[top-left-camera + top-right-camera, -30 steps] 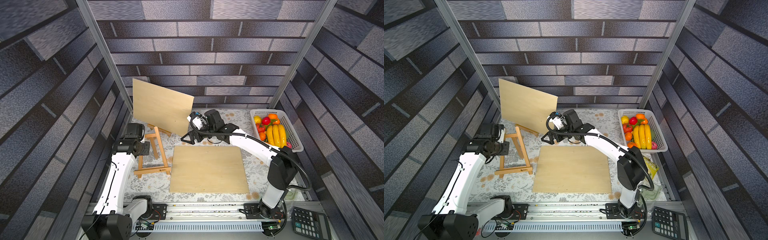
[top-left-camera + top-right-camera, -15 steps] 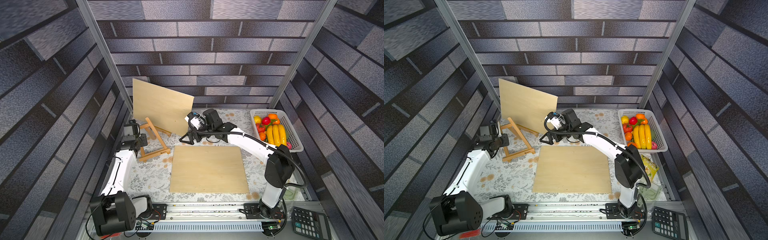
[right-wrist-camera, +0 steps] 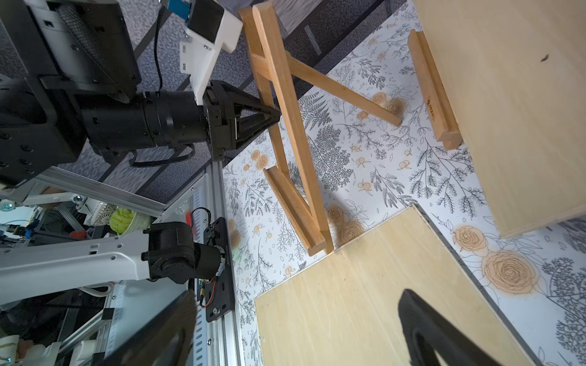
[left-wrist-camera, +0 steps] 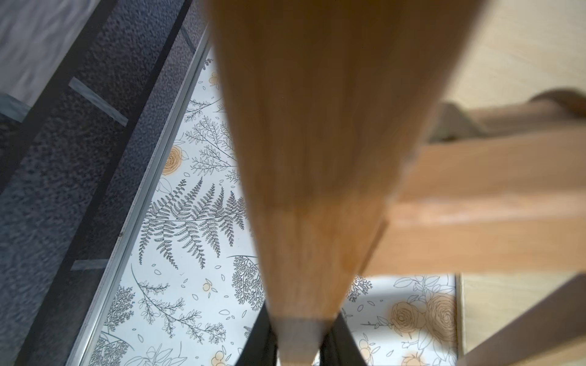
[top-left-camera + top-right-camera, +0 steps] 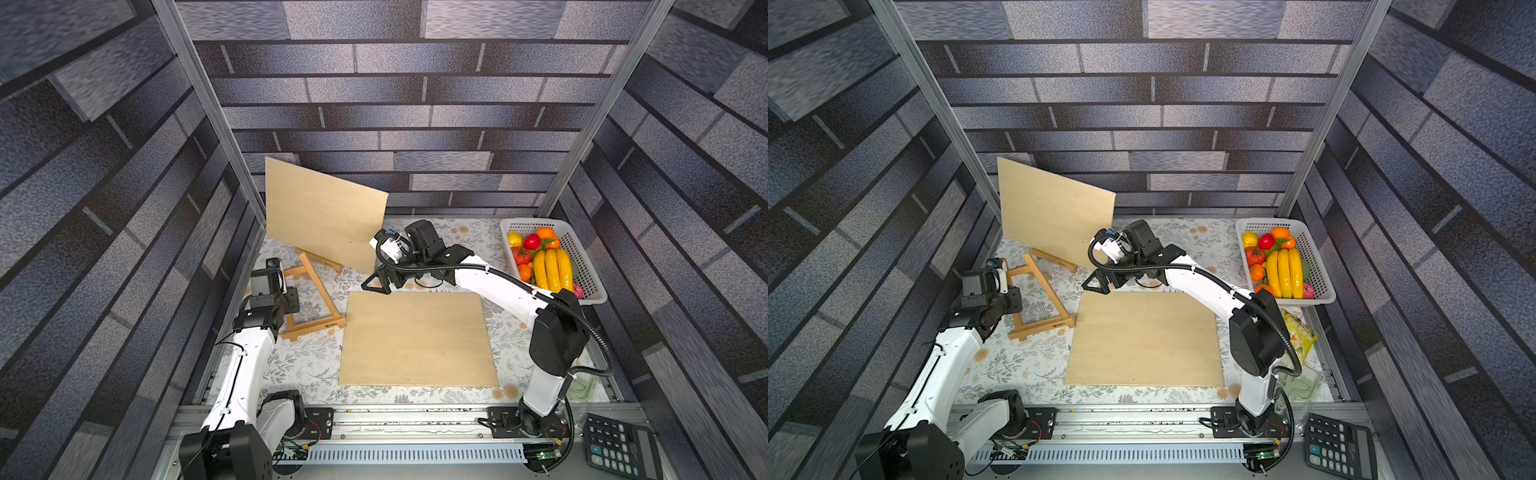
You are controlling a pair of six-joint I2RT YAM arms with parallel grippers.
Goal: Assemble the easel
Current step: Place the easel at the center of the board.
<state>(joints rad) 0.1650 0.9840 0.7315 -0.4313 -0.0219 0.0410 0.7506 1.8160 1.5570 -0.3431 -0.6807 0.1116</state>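
The left gripper (image 3: 273, 116) is clamped on one side rail of the easel (image 5: 322, 293). The easel stands tilted near the left edge of the desk (image 5: 299, 365) (back leg splayed out, foot ledge just beside the flat board (image 5: 417, 338)). The right gripper (image 5: 376, 286) hangs wide open over that board's far-left corner, holding nothing.

Colours I see before me
Honey-brown easel (image 5: 314, 328); white cloth (image 5: 307, 365) printed with grey ferns and orange roses; pale blond board (image 5: 415, 336); white basket (image 5: 590, 270), yellow bananas (image 5: 548, 270).
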